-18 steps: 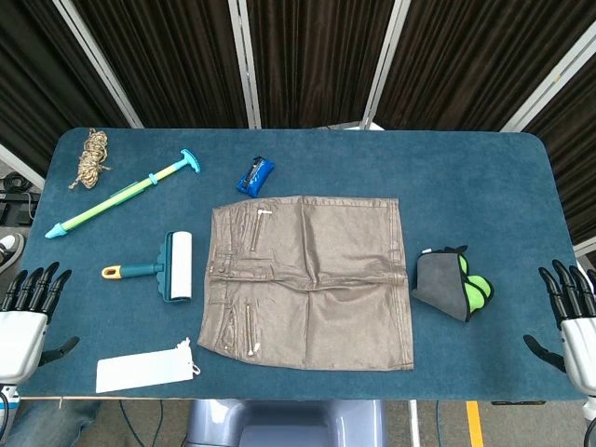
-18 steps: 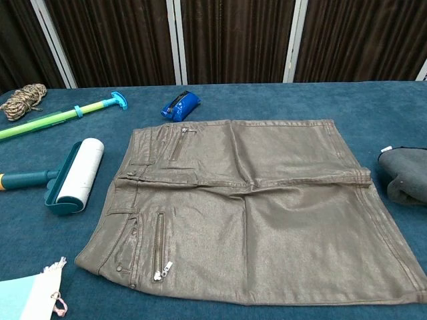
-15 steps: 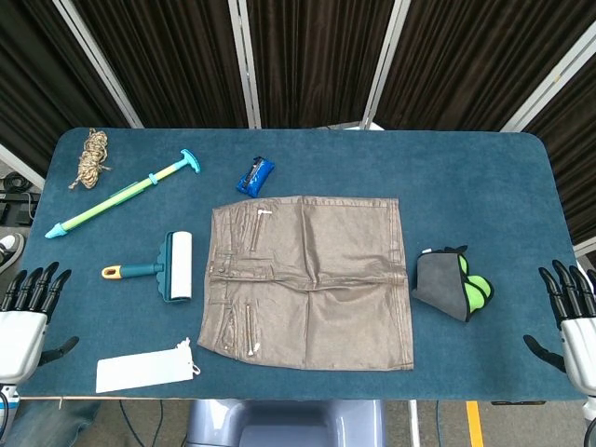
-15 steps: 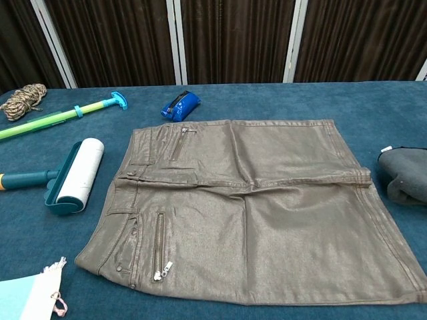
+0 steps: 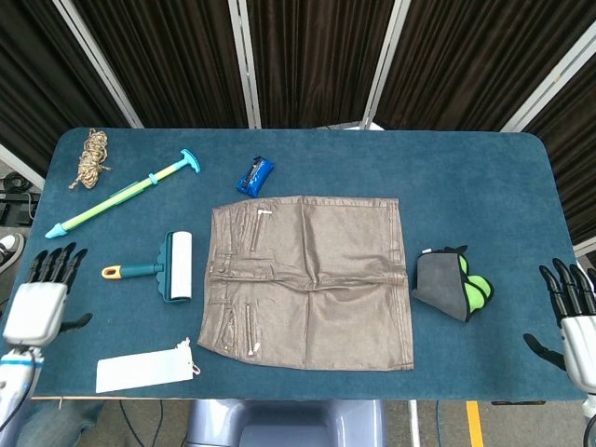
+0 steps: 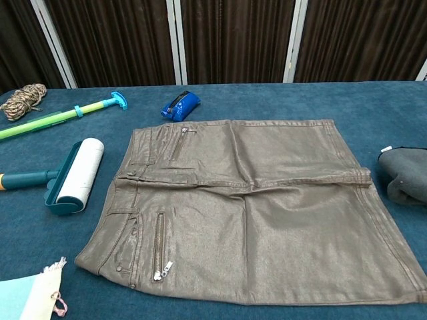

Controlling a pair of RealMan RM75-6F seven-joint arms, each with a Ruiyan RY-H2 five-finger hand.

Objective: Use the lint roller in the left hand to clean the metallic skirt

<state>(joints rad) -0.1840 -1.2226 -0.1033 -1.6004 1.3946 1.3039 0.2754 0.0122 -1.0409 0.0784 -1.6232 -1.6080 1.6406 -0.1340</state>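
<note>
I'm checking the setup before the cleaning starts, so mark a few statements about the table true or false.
1. The teal-handled lint roller with the white roll lies on the blue table, beside the metallic bronze skirt. True.
2. The left hand holds the lint roller. False: it holds nothing, fingers apart, away from the roller.
3. The small blue pouch lies on the skirt. False: it lies on the table beyond it.
4. The right hand holds nothing. True.

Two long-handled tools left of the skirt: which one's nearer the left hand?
The lint roller, orange-tipped handle pointing toward the left hand; the green pump stick lies farther back.
</note>
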